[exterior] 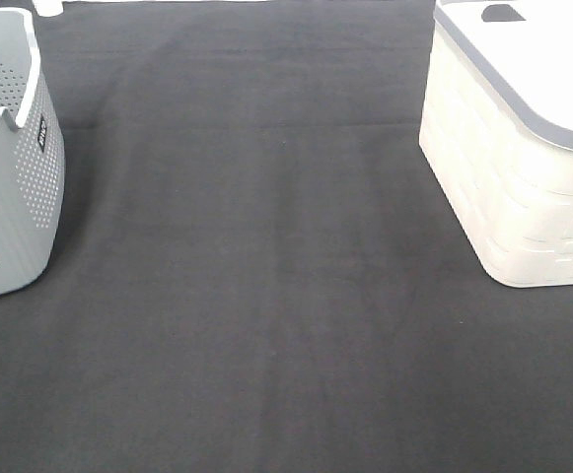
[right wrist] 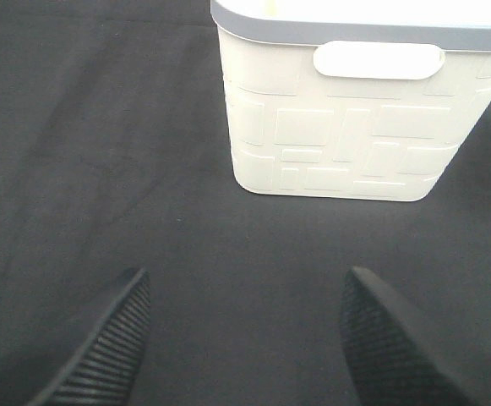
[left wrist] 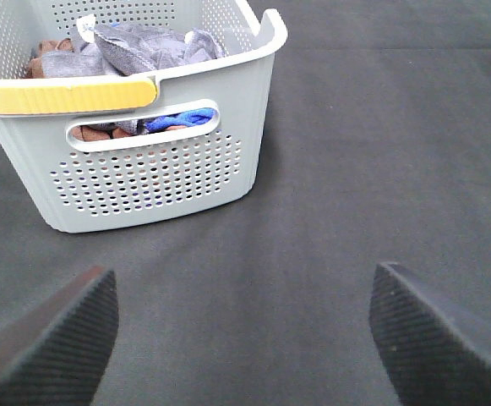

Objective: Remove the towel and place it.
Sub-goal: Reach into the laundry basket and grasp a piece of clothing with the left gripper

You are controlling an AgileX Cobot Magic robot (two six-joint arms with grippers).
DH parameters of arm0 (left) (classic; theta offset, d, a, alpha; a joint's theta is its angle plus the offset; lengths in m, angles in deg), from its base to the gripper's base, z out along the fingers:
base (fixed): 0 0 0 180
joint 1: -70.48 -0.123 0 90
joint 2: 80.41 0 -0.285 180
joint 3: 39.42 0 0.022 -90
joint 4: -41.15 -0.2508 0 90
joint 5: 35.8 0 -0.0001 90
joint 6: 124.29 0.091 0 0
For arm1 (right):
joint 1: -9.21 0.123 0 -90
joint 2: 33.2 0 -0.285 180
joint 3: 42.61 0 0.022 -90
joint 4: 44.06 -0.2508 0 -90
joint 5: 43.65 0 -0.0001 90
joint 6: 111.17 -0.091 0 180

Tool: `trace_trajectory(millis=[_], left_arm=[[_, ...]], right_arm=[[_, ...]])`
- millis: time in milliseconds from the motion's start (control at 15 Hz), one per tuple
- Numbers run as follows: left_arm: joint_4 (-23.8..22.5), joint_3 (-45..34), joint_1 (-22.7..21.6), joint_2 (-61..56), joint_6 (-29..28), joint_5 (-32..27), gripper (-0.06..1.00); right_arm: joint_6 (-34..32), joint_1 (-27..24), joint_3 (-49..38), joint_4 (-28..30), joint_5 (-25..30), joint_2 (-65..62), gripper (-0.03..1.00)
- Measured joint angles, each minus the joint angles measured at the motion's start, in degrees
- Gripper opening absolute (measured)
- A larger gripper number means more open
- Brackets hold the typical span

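a: state the pose of the left gripper.
b: it hangs above the dark table cloth, aimed at the grey perforated basket. its two ribbed fingers stand wide apart with nothing between them. it touches neither the basket nor the cloth in the wrist view.

a: and the right gripper?
b: same attitude: fingers spread, empty, held over the table cloth and facing the cream basket. neither arm appears in the high view.

a: locate the towel.
b: it lies crumpled inside the grey perforated basket, on top of the other contents, near the yellow handle. a small white tag shows at its far edge.

a: what else is in that basket?
b: a blue cloth shows through the handle slot, and brown fabric lies beside the towel.

a: list the surroundings.
b: in the high view, the grey perforated basket stands at the left edge and the cream basket, with a grey rim and embossed blocks, at the right. they are well apart, with open table cloth between. the basket wall and yellow handle stand between the left gripper and the towel.
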Motion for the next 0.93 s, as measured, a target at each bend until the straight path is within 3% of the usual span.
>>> trace_trajectory(millis=[933], left_arm=[[0.0, 0.0, 0.0, 0.0, 0.0, 0.0, 0.76]], right_arm=[[0.0, 0.0, 0.0, 0.0, 0.0, 0.0, 0.65]])
